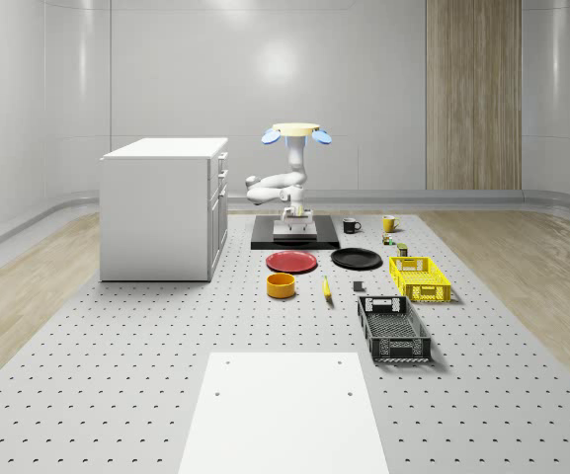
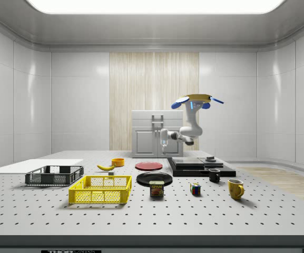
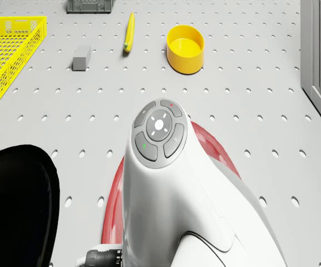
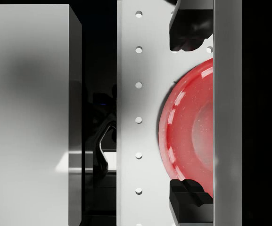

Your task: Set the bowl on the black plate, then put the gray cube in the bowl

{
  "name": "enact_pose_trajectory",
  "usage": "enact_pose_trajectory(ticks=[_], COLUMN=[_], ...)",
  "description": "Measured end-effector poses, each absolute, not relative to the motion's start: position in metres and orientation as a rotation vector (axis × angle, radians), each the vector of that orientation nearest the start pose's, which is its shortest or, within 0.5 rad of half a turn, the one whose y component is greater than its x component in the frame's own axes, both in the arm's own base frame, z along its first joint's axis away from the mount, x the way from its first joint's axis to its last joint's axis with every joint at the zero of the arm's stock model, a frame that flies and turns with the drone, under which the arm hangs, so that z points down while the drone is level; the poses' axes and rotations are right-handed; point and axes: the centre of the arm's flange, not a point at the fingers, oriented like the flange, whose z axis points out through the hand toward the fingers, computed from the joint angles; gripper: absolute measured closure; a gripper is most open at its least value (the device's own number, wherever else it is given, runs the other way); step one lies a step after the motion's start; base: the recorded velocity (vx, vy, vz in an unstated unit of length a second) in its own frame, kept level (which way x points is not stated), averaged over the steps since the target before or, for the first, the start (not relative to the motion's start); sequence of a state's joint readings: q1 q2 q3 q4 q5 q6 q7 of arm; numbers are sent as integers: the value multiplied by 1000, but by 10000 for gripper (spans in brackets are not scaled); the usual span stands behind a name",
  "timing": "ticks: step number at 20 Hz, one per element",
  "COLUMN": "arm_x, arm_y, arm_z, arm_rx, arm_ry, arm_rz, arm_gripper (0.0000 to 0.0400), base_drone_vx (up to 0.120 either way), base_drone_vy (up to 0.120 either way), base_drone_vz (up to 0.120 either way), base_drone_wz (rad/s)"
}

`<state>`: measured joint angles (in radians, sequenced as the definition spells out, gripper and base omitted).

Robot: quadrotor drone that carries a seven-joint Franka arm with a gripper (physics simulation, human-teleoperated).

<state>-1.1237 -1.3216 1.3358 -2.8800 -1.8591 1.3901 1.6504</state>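
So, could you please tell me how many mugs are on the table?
2: a black mug beside the dark platform, and a yellow mug further toward the whole-scene view's right. None seem hidden.

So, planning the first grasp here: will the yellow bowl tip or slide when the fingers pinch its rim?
The bowl looks squat and straight-walled with a wide flat base, so it probably won't tip. Its glossy surface suggests it may slip on the perforated table. It appears rigid, and being hollow, probably light.

red plate [image 4: 187, 127] glossy | arm [image 3: 171, 183] smooth white plastic | table [image 3: 249, 94] matt
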Motion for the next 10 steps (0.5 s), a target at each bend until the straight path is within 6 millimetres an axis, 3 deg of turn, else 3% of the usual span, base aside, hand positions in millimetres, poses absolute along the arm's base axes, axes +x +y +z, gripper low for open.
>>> enact_pose_trajectory(ticks=[3, 7, 10], arm_x=[307, 307, 307], arm_y=[0, 0, 0], arm_z=[491, 491, 491], arm_rx=[1, 1, 1], arm_ry=[-2, -2, -2], arm_rz=[785, 785, 785], arm_gripper=[0, 0, 0], base_drone_vx=[120, 120, 120], base_drone_vy=[0, -110, 0], base_drone_vz=[0, 0, 0], base_drone_wz=[0, 0, 0])
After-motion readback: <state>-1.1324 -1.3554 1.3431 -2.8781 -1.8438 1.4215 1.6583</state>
